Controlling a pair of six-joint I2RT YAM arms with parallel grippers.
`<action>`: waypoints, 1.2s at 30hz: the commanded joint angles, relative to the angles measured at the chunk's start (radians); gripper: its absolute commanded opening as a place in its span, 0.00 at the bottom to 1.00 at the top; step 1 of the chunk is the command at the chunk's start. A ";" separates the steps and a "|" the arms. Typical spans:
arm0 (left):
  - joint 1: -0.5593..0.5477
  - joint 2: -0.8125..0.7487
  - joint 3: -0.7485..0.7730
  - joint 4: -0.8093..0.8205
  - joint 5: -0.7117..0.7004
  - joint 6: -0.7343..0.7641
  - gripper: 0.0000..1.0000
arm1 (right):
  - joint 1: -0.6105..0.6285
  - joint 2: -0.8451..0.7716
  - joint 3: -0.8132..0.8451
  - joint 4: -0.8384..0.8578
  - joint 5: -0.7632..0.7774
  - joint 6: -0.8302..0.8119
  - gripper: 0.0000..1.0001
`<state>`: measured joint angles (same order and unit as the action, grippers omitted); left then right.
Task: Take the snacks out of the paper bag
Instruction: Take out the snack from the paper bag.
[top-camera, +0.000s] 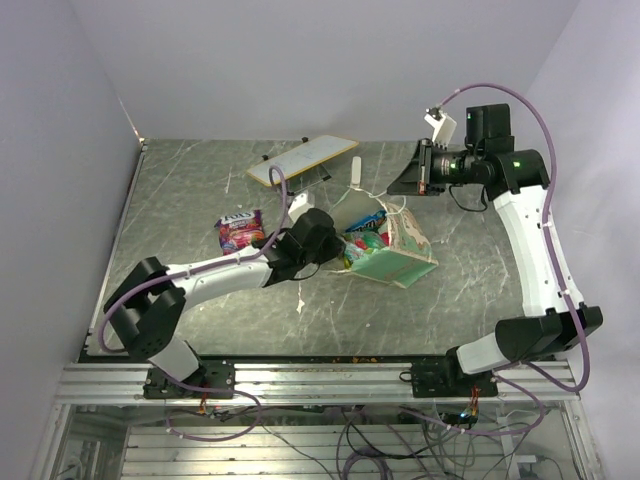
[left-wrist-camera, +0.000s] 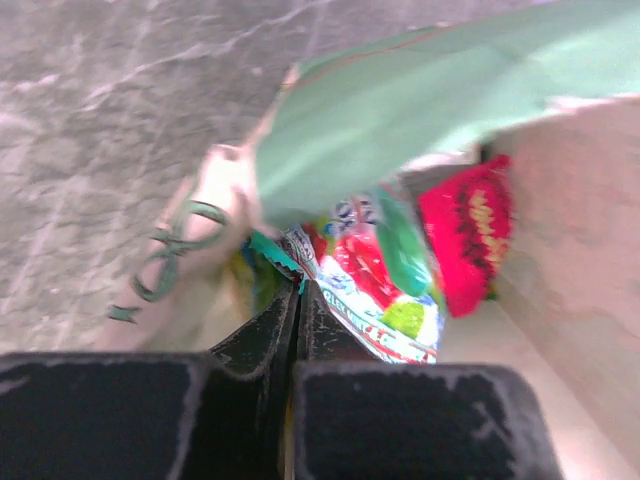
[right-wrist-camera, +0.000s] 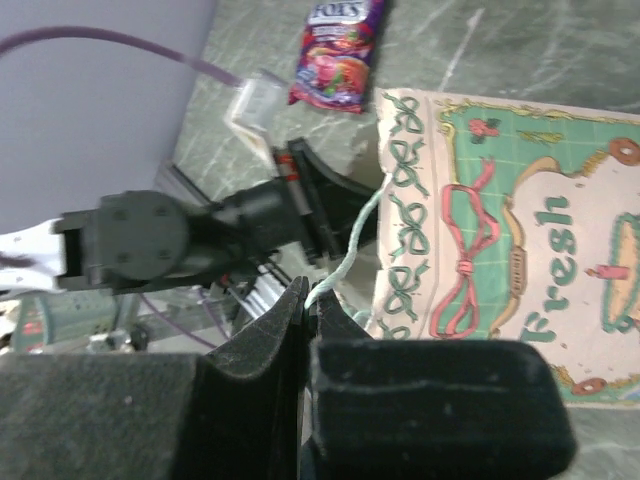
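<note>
The mint-green paper bag (top-camera: 395, 255) lies on its side mid-table, its mouth facing left. My left gripper (top-camera: 338, 252) is at the mouth, shut on the crimped edge of a blue-white and red packet (left-wrist-camera: 375, 295). A green packet (left-wrist-camera: 402, 245) and a red packet (left-wrist-camera: 465, 240) lie beside it inside the bag (left-wrist-camera: 400, 110). My right gripper (right-wrist-camera: 312, 298) is shut on the bag's white cord handle (right-wrist-camera: 355, 245) and holds it up behind the bag; in the top view the right gripper (top-camera: 408, 182) is there too. The bag's printed side (right-wrist-camera: 520, 230) faces it. A purple packet (top-camera: 240, 231) lies on the table left of the bag; it also shows in the right wrist view (right-wrist-camera: 336, 50).
A flat white board (top-camera: 302, 160) on black legs stands at the back. A small white oblong object (top-camera: 355, 168) lies next to it. The left arm (right-wrist-camera: 150, 240) stretches across from the bag's mouth.
</note>
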<state>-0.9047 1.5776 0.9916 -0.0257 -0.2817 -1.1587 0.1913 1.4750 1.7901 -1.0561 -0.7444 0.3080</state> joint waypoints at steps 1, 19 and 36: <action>-0.003 -0.071 0.072 0.072 0.096 0.059 0.07 | 0.002 -0.028 0.017 -0.074 0.156 -0.060 0.00; -0.008 -0.076 0.372 -0.047 0.333 0.236 0.07 | 0.000 -0.241 0.024 0.181 0.664 -0.287 0.00; 0.114 -0.096 0.544 -0.107 0.627 0.312 0.07 | 0.274 -0.118 0.163 0.221 0.838 -0.840 0.00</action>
<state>-0.8230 1.5219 1.5345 -0.1551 0.2573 -0.8558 0.4320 1.3380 1.8431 -0.9855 0.1123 -0.4129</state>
